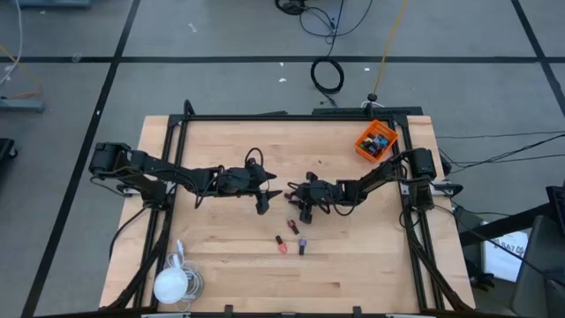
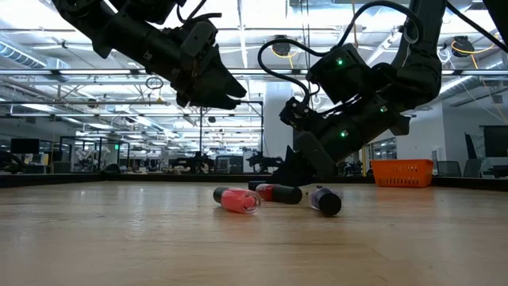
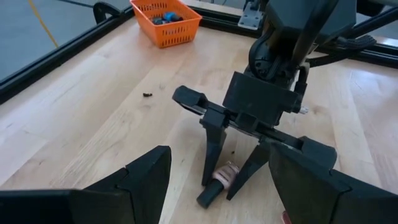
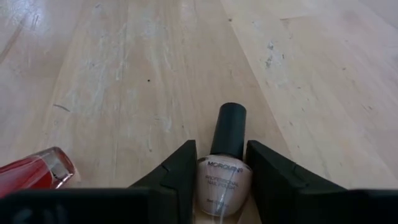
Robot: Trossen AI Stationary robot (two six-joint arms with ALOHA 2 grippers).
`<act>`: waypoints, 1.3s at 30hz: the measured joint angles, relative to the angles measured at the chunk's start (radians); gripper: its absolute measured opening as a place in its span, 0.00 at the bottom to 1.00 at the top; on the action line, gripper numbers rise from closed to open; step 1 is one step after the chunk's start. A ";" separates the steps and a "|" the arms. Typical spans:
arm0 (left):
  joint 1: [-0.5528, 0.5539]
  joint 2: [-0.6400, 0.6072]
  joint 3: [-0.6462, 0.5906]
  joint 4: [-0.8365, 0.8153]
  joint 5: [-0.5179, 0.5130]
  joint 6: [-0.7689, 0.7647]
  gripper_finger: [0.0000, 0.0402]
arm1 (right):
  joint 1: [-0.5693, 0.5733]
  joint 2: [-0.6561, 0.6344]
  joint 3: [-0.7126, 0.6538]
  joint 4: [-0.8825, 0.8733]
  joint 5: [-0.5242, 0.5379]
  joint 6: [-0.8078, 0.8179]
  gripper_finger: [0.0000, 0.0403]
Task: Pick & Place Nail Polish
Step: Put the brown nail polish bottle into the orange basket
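My right claw is down on the table, its fingers closed in against the glass of a pale pink nail polish bottle lying flat between them, black cap pointing away. A red bottle lies just beside. The left wrist view shows the orange bin beyond. My left claw hovers open nearby, empty.
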 joint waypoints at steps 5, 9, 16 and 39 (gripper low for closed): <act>0.000 0.000 0.000 0.002 0.000 -0.029 0.66 | 0.000 -0.006 0.000 -0.001 0.000 -0.031 0.29; 0.000 0.000 0.000 0.004 0.000 -0.101 0.66 | 0.002 -0.065 -0.006 -0.033 -0.005 -0.078 0.28; 0.001 0.000 0.000 0.019 0.005 -0.322 0.66 | 0.047 -0.232 -0.004 -0.121 0.153 -0.211 0.28; -0.014 0.052 0.000 0.238 0.062 -0.545 0.66 | 0.169 -0.393 -0.001 0.012 0.349 -0.439 0.28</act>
